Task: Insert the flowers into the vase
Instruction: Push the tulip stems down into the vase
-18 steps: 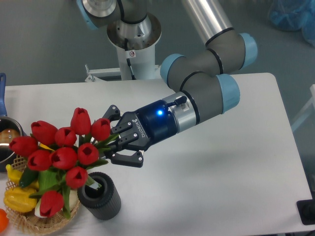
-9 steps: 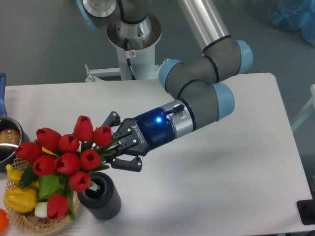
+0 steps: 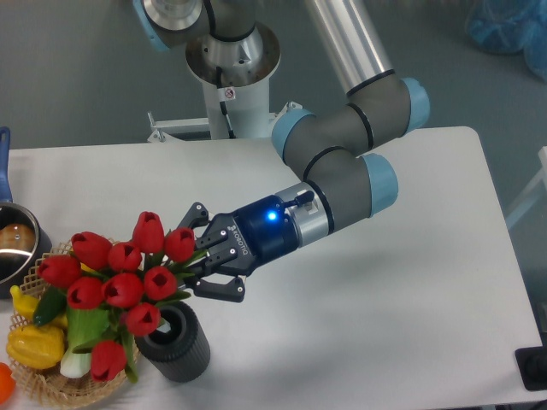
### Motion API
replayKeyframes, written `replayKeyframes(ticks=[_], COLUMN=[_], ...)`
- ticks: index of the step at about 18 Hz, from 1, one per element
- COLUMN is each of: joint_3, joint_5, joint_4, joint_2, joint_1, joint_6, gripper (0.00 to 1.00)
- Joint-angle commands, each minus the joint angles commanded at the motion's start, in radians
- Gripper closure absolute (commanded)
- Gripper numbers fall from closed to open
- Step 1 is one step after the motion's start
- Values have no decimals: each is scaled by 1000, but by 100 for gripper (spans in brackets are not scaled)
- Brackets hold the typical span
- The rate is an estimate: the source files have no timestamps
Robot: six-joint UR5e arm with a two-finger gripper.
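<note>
The flowers point(image 3: 120, 286) are a bunch of red tulip buds with green stems and leaves, held tilted above the table's front left. My gripper point(image 3: 195, 261) is shut on the stems at the bunch's right side. The vase point(image 3: 175, 340), a short dark grey ribbed cylinder, stands upright just below the gripper. The lowest buds and leaves overlap the left of its black mouth; I cannot tell whether any stem is inside it.
A woven wicker basket point(image 3: 51, 395) with a yellow pepper point(image 3: 34, 343) and a leafy vegetable sits at the front left corner. A metal pot point(image 3: 13, 248) with a blue handle stands at the left edge. The arm's base point(image 3: 231, 60) is at the back.
The gripper and the bunch have moved slightly down and to the right, nearer the vase mouth. The bunch has tipped a little more upright.
</note>
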Motion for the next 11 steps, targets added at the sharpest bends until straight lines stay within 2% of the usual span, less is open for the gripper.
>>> replayKeyframes(ticks=[4, 11], joint_3=[-25, -92], joint_5=[2, 12], joint_4=[0, 0], joint_2=[-26, -28], joint_1=[-3, -3], joint_6=[66, 147], gripper=[100, 100])
